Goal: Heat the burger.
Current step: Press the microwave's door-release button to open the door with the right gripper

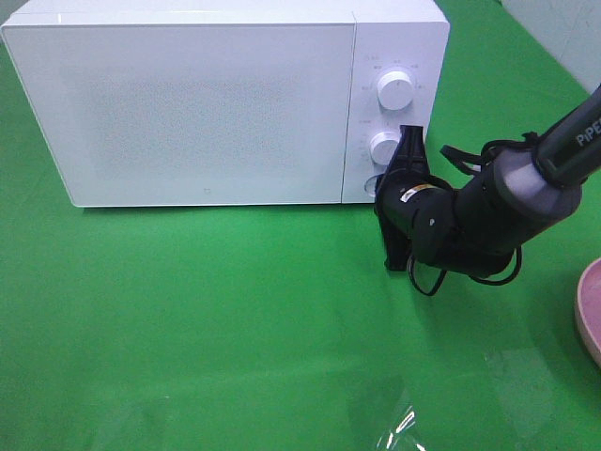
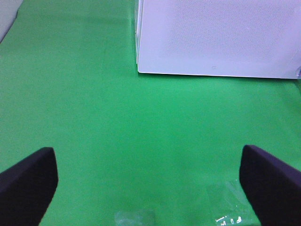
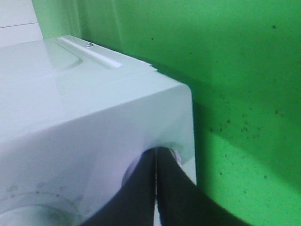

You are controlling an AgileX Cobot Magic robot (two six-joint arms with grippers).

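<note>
The right gripper (image 3: 155,157) has its two matte black fingers (image 3: 138,188) pressed flat together, with only a hairline seam between them. Their tapered tips rest against a round button (image 3: 175,151) near the corner of the smooth, glossy white microwave (image 1: 188,103). They grip nothing. In the high view this gripper (image 1: 383,193) sits centre-right, its thick black wrist angling down from the right edge with looped cable beside it, and it points at the control panel under two white ribbed knobs (image 1: 395,89). The microwave door is shut, its front finely speckled. The left gripper (image 2: 148,188) hangs over bare green cloth (image 2: 94,117), its rounded dark fingers (image 2: 28,183) at the lower corners of its view, spread wide and empty. A round pink plate (image 1: 590,310) shows its rim at the right edge of the high view. The burger is out of sight in every view.
</note>
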